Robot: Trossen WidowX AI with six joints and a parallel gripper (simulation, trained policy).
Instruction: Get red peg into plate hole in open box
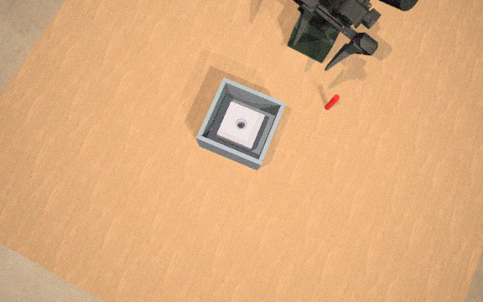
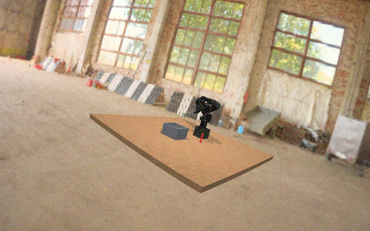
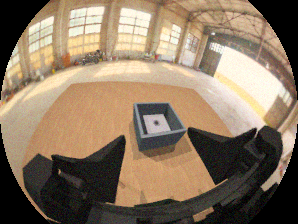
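The red peg [image 1: 332, 102] [image 2: 201, 138] stands upright on the table, to the right of the box in the top and exterior views. I cannot see it in the wrist view. The open grey-blue box [image 1: 230, 155] [image 2: 173, 132] [image 3: 161, 142] holds a white plate [image 1: 231, 126] [image 3: 149, 120] at its bottom, with a dark round hole [image 1: 241, 124] [image 3: 156, 122] near the plate's middle. The hole is empty. My gripper [image 1: 311, 57] [image 3: 157, 135] is open, with nothing between its wide-set fingers. It hangs above the table by the arm's base, away from both peg and box.
The dark green arm base [image 1: 319, 52] [image 2: 201, 132] stands on the wooden table [image 1: 183, 210] [image 2: 172, 154] [image 3: 90, 120], behind the peg in the exterior view. The box walls rise well above the plate. A concrete floor [image 2: 76, 179] surrounds the table.
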